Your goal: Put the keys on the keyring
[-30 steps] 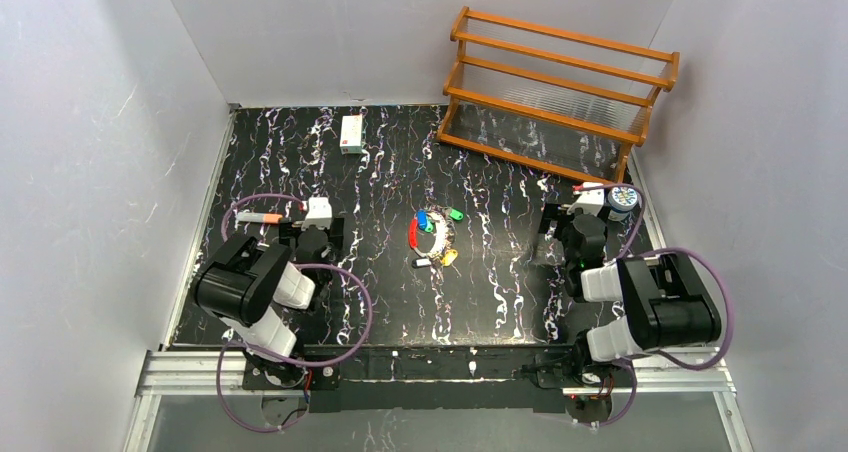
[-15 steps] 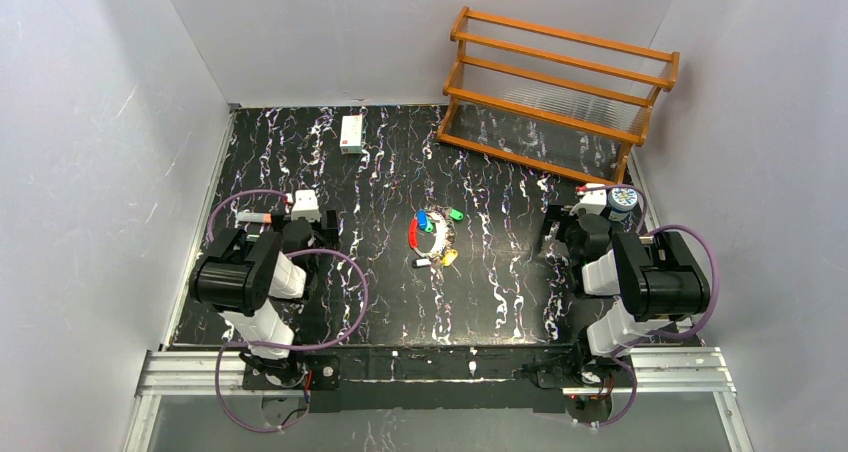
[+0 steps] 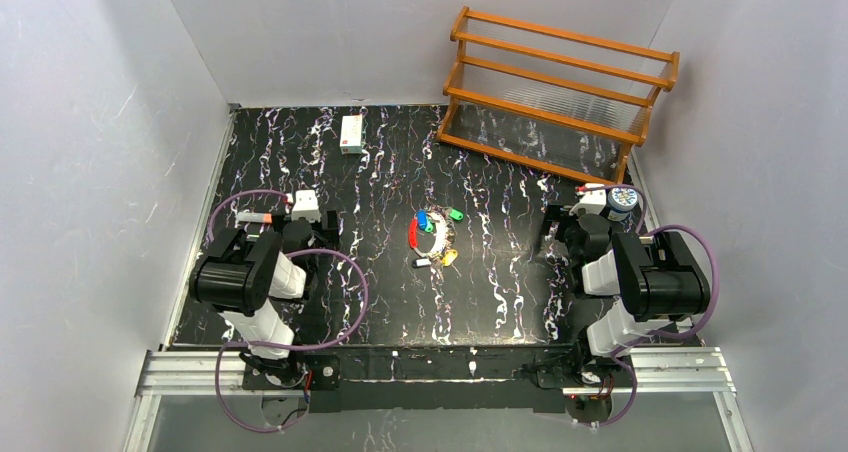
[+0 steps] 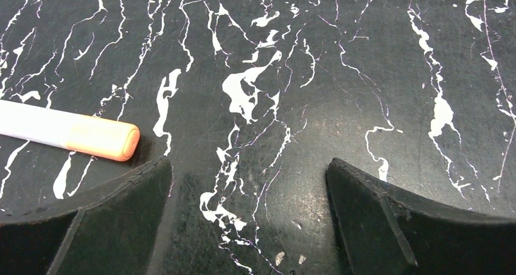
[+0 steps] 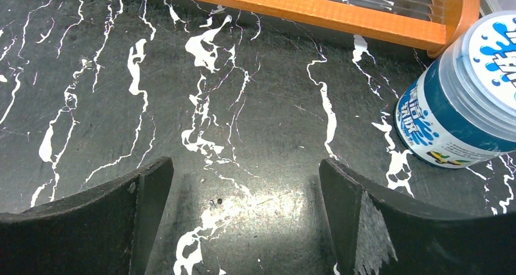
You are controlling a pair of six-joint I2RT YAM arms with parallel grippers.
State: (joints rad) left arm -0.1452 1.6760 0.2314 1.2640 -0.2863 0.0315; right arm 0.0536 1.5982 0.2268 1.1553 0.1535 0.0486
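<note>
Grey walls close in a black table [image 3: 500,302] veined with white, and the two arms sit at its near edge, drawn back to either side. The keyring [image 3: 432,234] lies mid-table between them, well apart from both. Its red segment is on the left and a few small keys and tags trail off its near side. The blue key [image 3: 421,218] sits at the ring's far edge and the green key [image 3: 456,214] just to the right of it. From here I cannot tell whether either is threaded on or only lying against the loop.

The left gripper [image 4: 248,168] hangs low over bare table with its jaws spread wide and nothing between them, and the right gripper [image 5: 244,165] is the same.

To my eye the job calls for one arm to pin the ring, probably at the red segment. The other would then take a key by its plastic tag, which gives more to pinch than the metal. Everything lies flat, so the fingertips would need to come down almost to the surface.

An orange-tipped marker [image 4: 67,133] lies just beside the left finger and could get nudged. A blue-and-white tub [image 5: 462,98] stands close to the right gripper, with the wooden rack [image 3: 560,92] behind it. A small white box [image 3: 351,133] sits far off. Nothing lies between either gripper and the ring.
</note>
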